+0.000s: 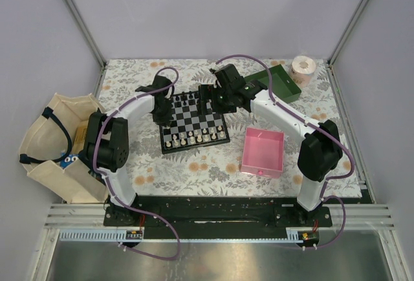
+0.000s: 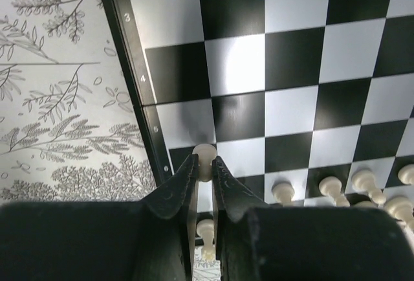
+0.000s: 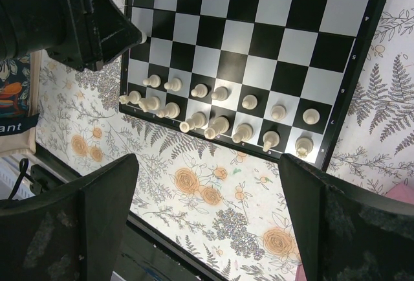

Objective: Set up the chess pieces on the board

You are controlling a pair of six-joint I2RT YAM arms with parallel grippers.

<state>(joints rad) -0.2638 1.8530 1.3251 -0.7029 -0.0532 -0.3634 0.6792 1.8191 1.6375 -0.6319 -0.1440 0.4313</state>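
The black-and-white board (image 1: 194, 123) lies at the table's middle. Cream-white chess pieces (image 3: 218, 125) stand in two rows along its near edge. My left gripper (image 2: 205, 164) is shut on the head of a cream-white pawn (image 2: 205, 153), at the board's left edge (image 2: 139, 80); another cream piece (image 2: 206, 232) shows below between the fingers. In the top view the left gripper (image 1: 163, 112) is over the board's left side. My right gripper (image 3: 207, 229) is wide open and empty; in the top view it (image 1: 208, 101) hangs over the board's far half. Black pieces stand along the board's far edge.
A pink tray (image 1: 263, 152) lies right of the board. A green tray (image 1: 279, 82) and a tape roll (image 1: 303, 67) sit at the back right. A cloth bag (image 1: 55, 144) stands off the table's left edge. The left arm (image 3: 77, 19) shows in the right wrist view.
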